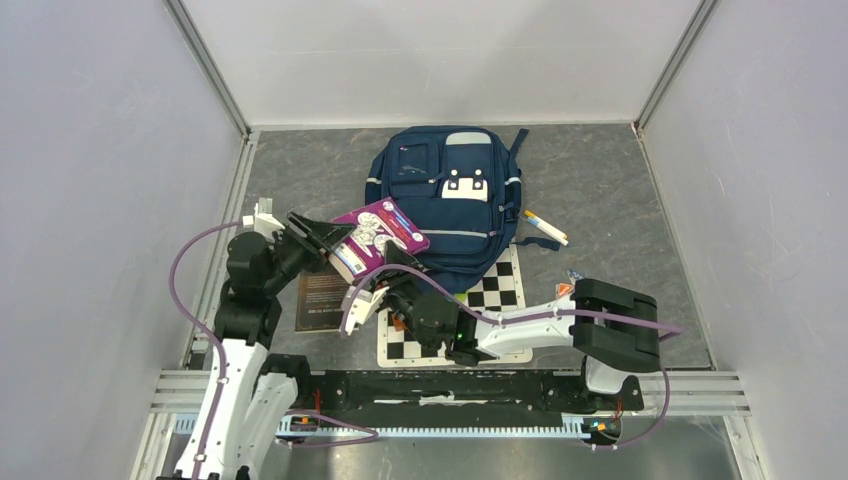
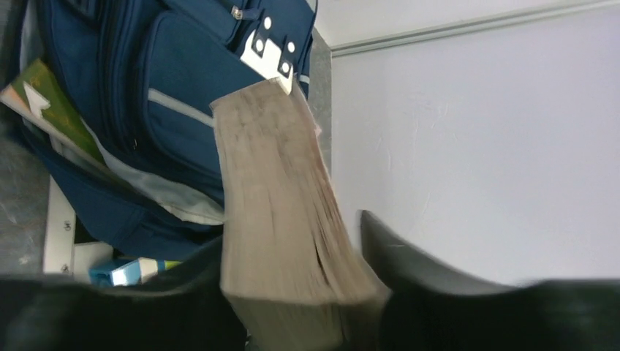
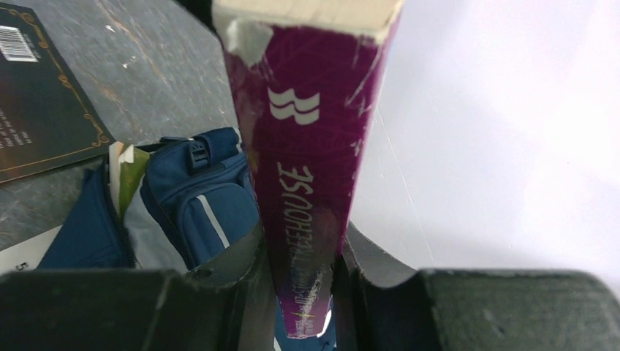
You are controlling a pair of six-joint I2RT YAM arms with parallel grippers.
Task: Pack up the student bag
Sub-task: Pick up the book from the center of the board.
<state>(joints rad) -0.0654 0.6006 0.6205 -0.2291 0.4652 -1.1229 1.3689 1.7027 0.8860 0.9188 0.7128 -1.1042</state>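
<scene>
The student bag lies flat at the back middle of the table. A thick purple book hangs over the bag's near left corner. My right gripper is shut on its purple spine from below. My left gripper reaches in from the left, one jaw on each side of the book's page edge. The pages are in the gap, and I cannot tell whether the jaws press on them.
A dark book lies flat left of the checkerboard sheet. Markers lie right of the bag. A green book pokes out of the bag's mouth. White walls enclose three sides.
</scene>
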